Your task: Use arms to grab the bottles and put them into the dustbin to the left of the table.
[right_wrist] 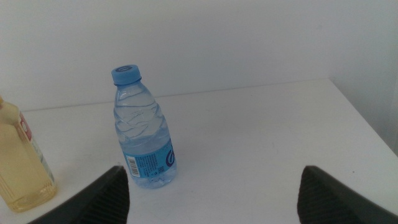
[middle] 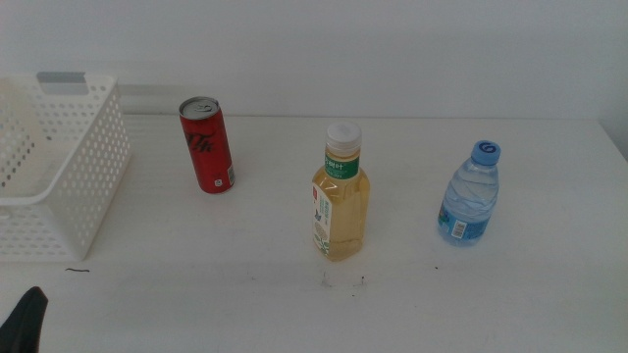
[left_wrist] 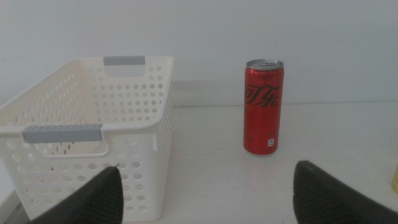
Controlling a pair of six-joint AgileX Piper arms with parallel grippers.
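Three bottles stand upright on the white table (middle: pixel 196 304): a red soda can (middle: pixel 206 145) at the back left, a yellowish tea bottle (middle: pixel 340 196) in the middle, and a small blue-capped water bottle (middle: pixel 469 194) to the right. The white perforated dustbin (middle: pixel 54 167) sits at the table's left. My left gripper (left_wrist: pixel 208 177) is open and raised, well short of the can (left_wrist: pixel 263 107) and the dustbin (left_wrist: pixel 93 137); only its dark tip (middle: pixel 25 319) shows in the middle view. My right gripper (right_wrist: pixel 211 180) is open, short of the water bottle (right_wrist: pixel 142 130). Both hold nothing.
The tea bottle (right_wrist: pixel 18 168) stands beside the water bottle in the right wrist view. The table's right edge (right_wrist: pixel 367 118) runs well to the right of the water bottle. A few dark specks (middle: pixel 339 282) lie in front of the tea bottle. A white wall backs the table.
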